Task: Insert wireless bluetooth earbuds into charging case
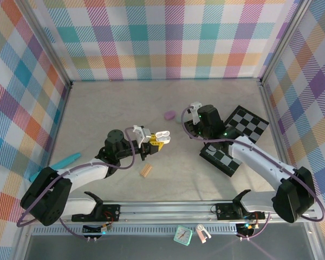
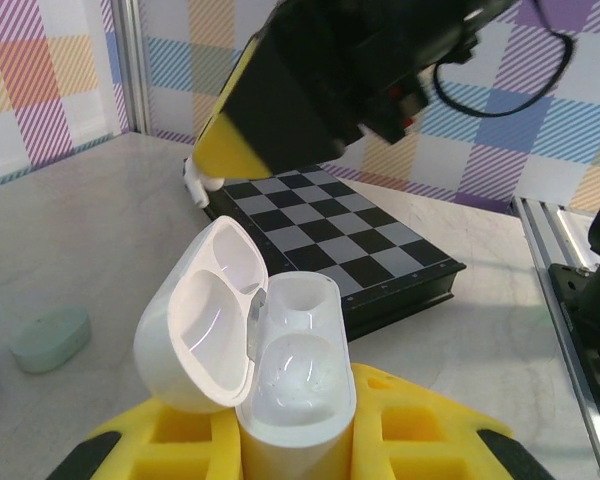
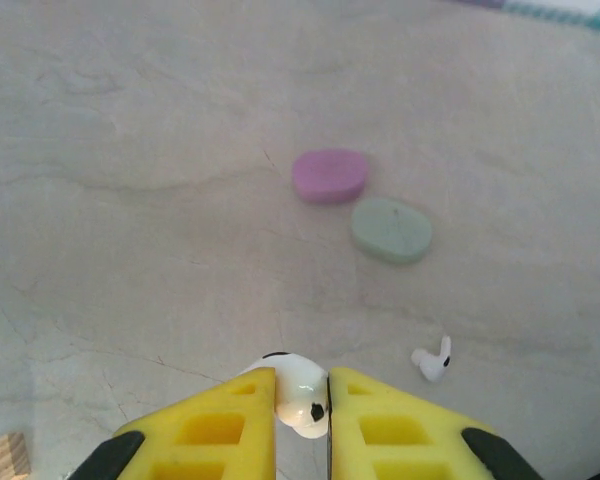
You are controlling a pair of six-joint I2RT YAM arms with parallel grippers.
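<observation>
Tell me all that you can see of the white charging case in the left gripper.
The charging case is white, glossy plastic, rounded like a pebble. It is open: its lid is tilted back on the hinge, and the hollows inside look empty. It is held off the table, gripped at its base by the left gripper, with yellow jaws on both sides.

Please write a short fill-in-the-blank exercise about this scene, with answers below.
1. The left pincer holds a white charging case whose lid is ____.
2. The right pincer grips a white ____.
3. The closed case beside the purple case is coloured ____.
Missing words: open; earbud; green.
</observation>
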